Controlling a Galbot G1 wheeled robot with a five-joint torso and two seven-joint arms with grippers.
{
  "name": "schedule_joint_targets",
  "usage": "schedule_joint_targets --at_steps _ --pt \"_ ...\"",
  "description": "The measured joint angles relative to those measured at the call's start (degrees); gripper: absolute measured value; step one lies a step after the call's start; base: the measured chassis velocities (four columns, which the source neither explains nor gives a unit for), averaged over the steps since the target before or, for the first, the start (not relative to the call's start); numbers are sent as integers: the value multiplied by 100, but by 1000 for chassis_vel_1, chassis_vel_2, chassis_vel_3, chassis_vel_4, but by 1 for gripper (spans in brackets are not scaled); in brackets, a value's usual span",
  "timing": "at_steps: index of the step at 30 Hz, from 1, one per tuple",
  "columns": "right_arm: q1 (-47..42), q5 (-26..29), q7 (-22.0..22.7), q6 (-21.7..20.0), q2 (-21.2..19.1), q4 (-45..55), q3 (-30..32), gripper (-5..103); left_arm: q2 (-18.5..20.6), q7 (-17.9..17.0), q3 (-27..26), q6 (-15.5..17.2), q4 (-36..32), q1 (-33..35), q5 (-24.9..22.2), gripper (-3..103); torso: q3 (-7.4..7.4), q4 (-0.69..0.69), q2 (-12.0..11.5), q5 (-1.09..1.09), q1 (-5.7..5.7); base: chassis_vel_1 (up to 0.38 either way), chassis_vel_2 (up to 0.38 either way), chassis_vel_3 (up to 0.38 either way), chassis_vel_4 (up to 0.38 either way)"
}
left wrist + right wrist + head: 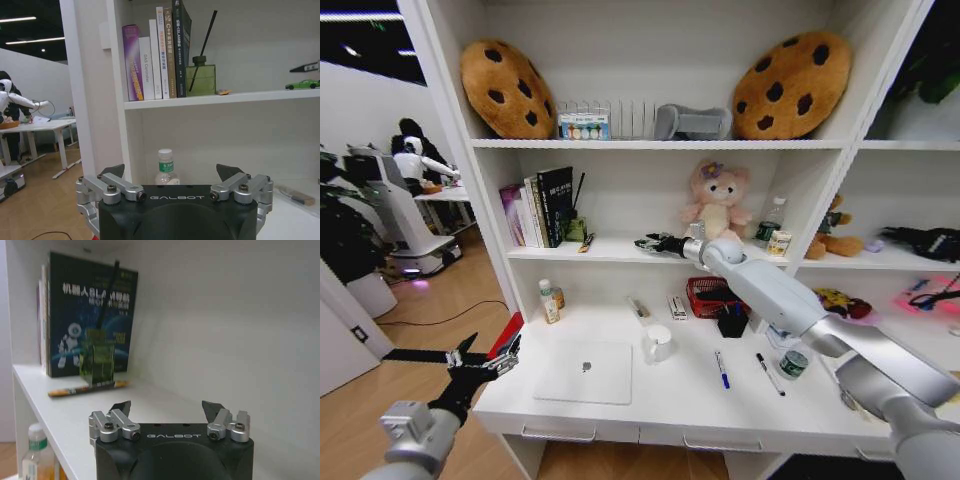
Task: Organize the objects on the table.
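On the white table (pixel 665 405) lie a shut silver laptop (pixel 585 372), a blue pen (pixel 721 368), a black pen (pixel 769 373) and a small green-labelled can (pixel 793 363). My right arm reaches up to the middle shelf, where the right gripper (pixel 650 243) (pixel 166 407) stands open with nothing between its fingers. In the left wrist view a tiny green toy car (pixel 302 84) rests on that shelf, just under the right gripper's tip (pixel 305 67). My left gripper (pixel 485 362) (pixel 170 171) hangs open and empty off the table's left end.
Books (pixel 535 208), a green diffuser (pixel 97 365) and a pencil (pixel 85 388) fill the shelf's left part; a plush bear (pixel 717 200) sits further right. A bottle (pixel 550 302), white mug (pixel 657 343), red basket (pixel 710 295) and black cup (pixel 732 322) stand on the table's back half.
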Motion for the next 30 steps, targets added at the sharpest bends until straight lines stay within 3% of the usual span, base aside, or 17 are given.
schedule_joint_targets --at_steps 1,2,3,5,7,8,9,11,12,14,15,16,17,20,26,29,30 --pt "-2 26 437 -24 -87 324 86 85 0 0 0 0 0 0 0 100 -1 -1 0 -1 0 0 0 0 0" --pt "-50 88 1188 -48 -263 880 264 91 0 0 0 0 0 0 0 100 -1 0 0 -1 0 0 0 0 0" --pt "-50 88 1188 -48 -263 880 264 91 0 0 0 0 0 0 0 100 -1 0 0 -1 0 0 0 0 0" --pt "-194 201 1911 -105 -640 1718 578 98 0 -1 0 0 0 0 0 100 -1 0 1 -1 0 0 0 0 0" --pt "-270 251 2075 -122 -777 1969 692 100 0 -1 0 0 0 1 0 100 -1 -1 0 -1 0 0 0 0 0" --pt "-560 371 2395 -200 -1162 2560 1057 100 0 0 0 1 0 1 0 100 -2 0 1 0 -1 0 0 0 0" --pt "-560 371 2395 -200 -1162 2560 1057 100 0 0 0 1 0 1 0 100 -2 0 1 0 -1 0 0 0 0" --pt "-1156 407 2630 -240 -1791 3243 1684 100 0 -2 0 1 0 1 0 100 -2 -3 1 1 -1 0 0 0 0" --pt "-1156 407 2630 -240 -1791 3243 1684 100 0 -2 0 1 0 1 0 100 -2 -3 1 1 -1 0 0 0 0" --pt "-2332 134 2894 14 -2604 3965 2657 100 0 -1 0 1 0 1 0 100 -2 -5 1 4 -1 0 0 0 0" --pt "-2978 19 2935 89 -2815 4260 3295 100 1 0 0 1 0 0 0 100 -2 -6 1 4 -1 0 0 0 0" --pt "-2978 19 2935 89 -2815 4260 3295 100 1 0 0 1 0 0 0 100 -2 -6 1 4 -1 0 0 0 0" --pt "-3930 -69 3078 121 -2951 4625 4175 100 0 1 0 1 -1 0 0 100 -3 -6 2 -1 -2 0 0 0 0" --pt "-5274 -112 3513 150 -2804 4941 5003 100 0 0 0 0 0 0 0 100 -2 -3 2 3 -3 0 0 0 0" --pt "-6873 -492 3510 232 -2273 5193 6152 100 1 0 0 0 -1 1 0 100 -1 0 1 -2 -1 0 0 0 0" --pt "-8199 -932 3376 313 -1619 5412 7049 100 1 0 0 1 0 0 0 100 -1 -2 1 0 0 0 0 0 0" --pt "-8811 -1233 3299 418 -1194 5523 7408 100 1 0 0 0 -1 1 0 100 -1 -2 1 1 -1 0 0 0 0"
